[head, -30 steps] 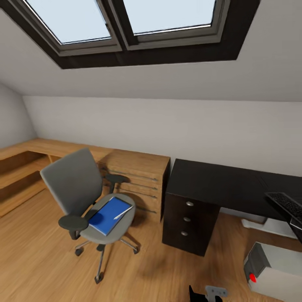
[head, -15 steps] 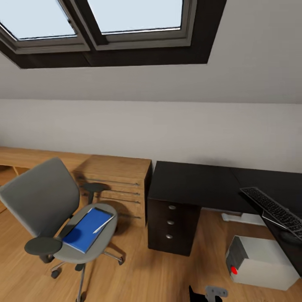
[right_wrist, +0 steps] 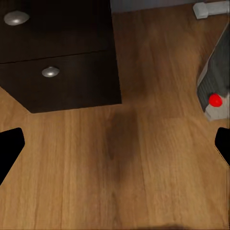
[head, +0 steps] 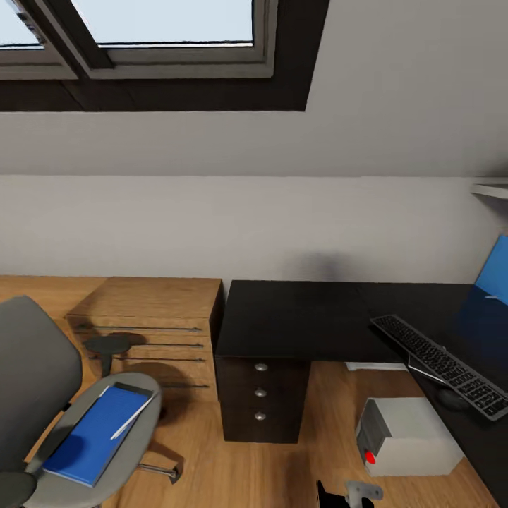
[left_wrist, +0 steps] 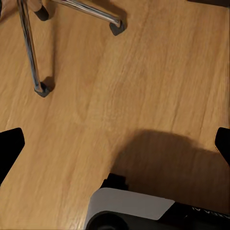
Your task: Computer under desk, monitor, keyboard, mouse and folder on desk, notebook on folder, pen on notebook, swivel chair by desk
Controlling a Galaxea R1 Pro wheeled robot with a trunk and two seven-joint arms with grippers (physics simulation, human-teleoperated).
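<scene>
- The grey padded swivel chair (head: 42,395) is cut off by the head view's left and bottom edges; its base is mostly hidden.
- The long black desk (head: 303,317) is cropped at the right edge.
- The small black mouse (head: 451,399) is partly covered by the slim dark keyboard (head: 441,363).
- The bright blue panel (head: 494,271) is cut off at the right.

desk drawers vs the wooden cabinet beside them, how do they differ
The desk drawer unit is black; the wooden cabinet is light wood. The desk drawers carry three round silver knobs; the cabinet has long thin bar handles. The cabinet is wider, the drawer unit narrower. Both stand side by side on the wood floor against the wall, with tops at nearly the same height.
</scene>
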